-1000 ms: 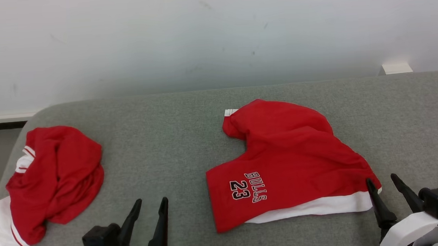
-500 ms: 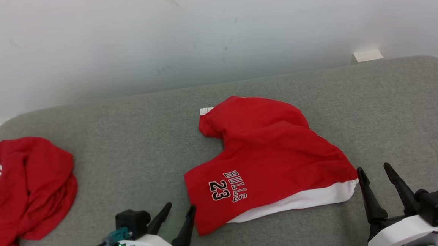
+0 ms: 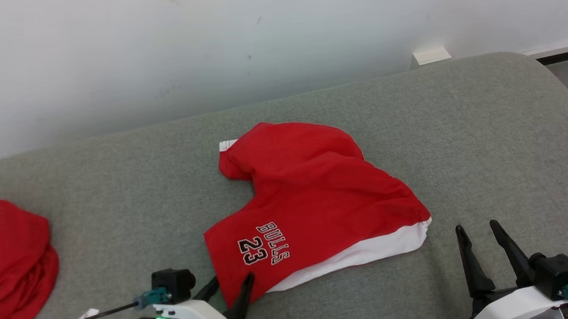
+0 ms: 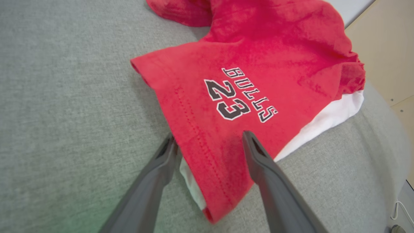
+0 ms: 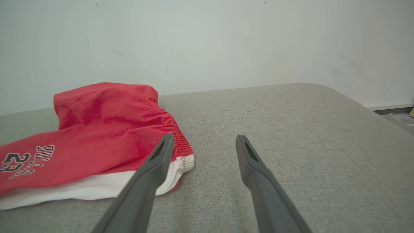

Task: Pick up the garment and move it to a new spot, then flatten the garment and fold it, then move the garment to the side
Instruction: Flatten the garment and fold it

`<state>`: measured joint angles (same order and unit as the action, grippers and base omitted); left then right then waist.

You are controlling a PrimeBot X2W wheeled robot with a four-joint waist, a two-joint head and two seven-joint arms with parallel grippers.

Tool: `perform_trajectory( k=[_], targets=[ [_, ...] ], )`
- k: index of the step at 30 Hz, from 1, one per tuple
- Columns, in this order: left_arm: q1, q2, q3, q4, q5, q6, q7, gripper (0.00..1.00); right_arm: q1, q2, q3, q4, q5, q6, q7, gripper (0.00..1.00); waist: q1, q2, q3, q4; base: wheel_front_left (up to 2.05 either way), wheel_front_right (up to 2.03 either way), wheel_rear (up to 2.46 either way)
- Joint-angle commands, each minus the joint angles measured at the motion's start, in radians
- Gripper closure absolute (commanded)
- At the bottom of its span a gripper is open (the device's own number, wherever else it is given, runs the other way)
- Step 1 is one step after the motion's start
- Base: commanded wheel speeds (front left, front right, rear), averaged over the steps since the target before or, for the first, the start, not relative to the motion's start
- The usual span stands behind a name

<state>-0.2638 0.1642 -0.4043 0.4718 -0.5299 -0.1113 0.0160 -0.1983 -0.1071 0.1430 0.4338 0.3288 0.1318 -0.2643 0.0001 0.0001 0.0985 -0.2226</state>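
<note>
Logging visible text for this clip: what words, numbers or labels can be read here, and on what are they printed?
"BULLS": on one leg of the red shorts, black letters edged in white.
"23": beside it on the same leg.
White cable tag: too small to read.

We found ourselves in a plain indoor room that read more as a bare test space than a lived-in home: a broad grey upholstered surface (image 3: 460,134) stood hard against a scuffed white wall (image 3: 257,43), with a grey floor (image 4: 385,48) beyond its rounded edge. What homely touch we saw came from a red garment (image 3: 316,197) printed BULLS 23 and a second red garment (image 3: 9,265) lying on the fabric.
</note>
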Motion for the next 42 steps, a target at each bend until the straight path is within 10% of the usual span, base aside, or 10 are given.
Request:
perform_trajectory(
  k=[1,3,5,8,20,34,36,37,42],
  targets=[
    [-0.004,0.007,-0.001,0.0,-0.015,-0.002,-0.005,0.0,0.011,-0.002,-0.001,0.003,-0.01,-0.002,0.0,0.0,-0.0001,-0.0001,0.0,-0.006,0.0,0.0,0.0],
    [-0.01,0.008,-0.003,-0.005,-0.015,-0.002,-0.014,0.0,0.01,0.0,-0.002,0.004,-0.012,-0.002,0.0,0.0,-0.0001,-0.0001,0.0,-0.009,0.0,0.0,0.0],
    [-0.013,0.008,-0.002,-0.014,-0.015,-0.002,-0.023,0.51,0.011,0.002,-0.003,0.002,-0.013,-0.002,0.0,0.0,-0.0001,-0.0001,0.0,-0.011,0.0,0.0,0.0],
    [-0.011,0.008,0.0,-0.035,-0.015,0.005,-0.036,1.0,0.014,0.003,-0.007,0.0,-0.01,-0.002,0.0,0.0,-0.0001,-0.0001,0.0,-0.011,0.0,0.0,0.0],
    [-0.097,0.036,0.042,-0.121,-0.019,0.035,-0.017,1.0,-0.007,0.015,-0.012,-0.005,-0.014,-0.002,0.0,0.0,-0.0001,-0.0001,0.028,-0.016,0.0,0.0,0.0],
    [-0.296,0.072,0.115,0.179,-0.092,0.058,0.111,1.0,-0.045,0.034,0.021,0.021,-0.001,-0.002,0.001,0.0,-0.0001,-0.0001,0.083,-0.077,0.0,0.0,0.0],
    [-0.318,0.069,0.113,0.224,-0.094,0.049,0.1,0.13,-0.045,0.036,0.026,0.029,0.002,-0.002,0.001,0.0,-0.0001,-0.0001,0.081,-0.083,0.0,0.0,0.0],
    [-0.322,0.064,0.112,0.239,-0.096,0.044,0.091,0.0,-0.045,0.037,0.027,0.031,0.004,-0.002,0.001,0.0,-0.0001,-0.0001,0.08,-0.084,0.0,0.0,0.0],
    [-0.321,0.046,0.105,0.275,-0.107,0.016,0.006,0.0,-0.032,0.032,0.018,0.039,0.0,-0.002,0.001,0.0,-0.0001,-0.0001,0.053,-0.067,0.0,0.0,0.0]
  ],
)
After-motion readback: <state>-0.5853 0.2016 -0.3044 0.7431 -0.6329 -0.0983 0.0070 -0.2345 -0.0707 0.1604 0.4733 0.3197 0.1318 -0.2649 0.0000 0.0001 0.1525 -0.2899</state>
